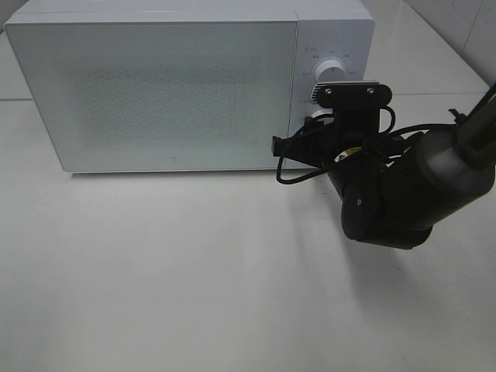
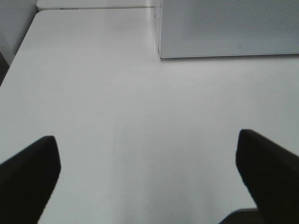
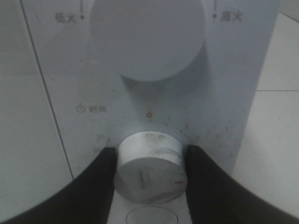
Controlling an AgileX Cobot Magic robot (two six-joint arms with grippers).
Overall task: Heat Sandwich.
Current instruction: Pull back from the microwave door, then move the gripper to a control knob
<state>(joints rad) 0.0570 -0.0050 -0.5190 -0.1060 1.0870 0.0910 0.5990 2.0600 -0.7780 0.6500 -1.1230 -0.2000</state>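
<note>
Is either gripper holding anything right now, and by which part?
The right gripper clasps the lower knob of the microwave, pinching its round rim from both sides. The left gripper is open and holds nothing.

Printed in grey Chinese characters on the control panel (image 3: 224, 70) of the microwave (image 1: 194, 8): 低火 (image 3: 65, 17) with a dot, to one side of the upper knob (image 3: 147, 37); on the other side a blurred pair, probably 高火 (image 3: 229, 17). Beside the lower knob (image 3: 149, 165): a small clock sign (image 3: 80, 109) followed by 时间 (image 3: 97, 109). Around that knob, a dial scale: an orange 0 (image 3: 149, 114), then a grey 1 (image 3: 168, 119); further numbers too blurred to read. On the knob face, a short red line (image 3: 177, 182). Low on the door (image 1: 155, 93), a tiny logo (image 1: 172, 164), too small to read from the high camera or the left wrist camera.
</note>
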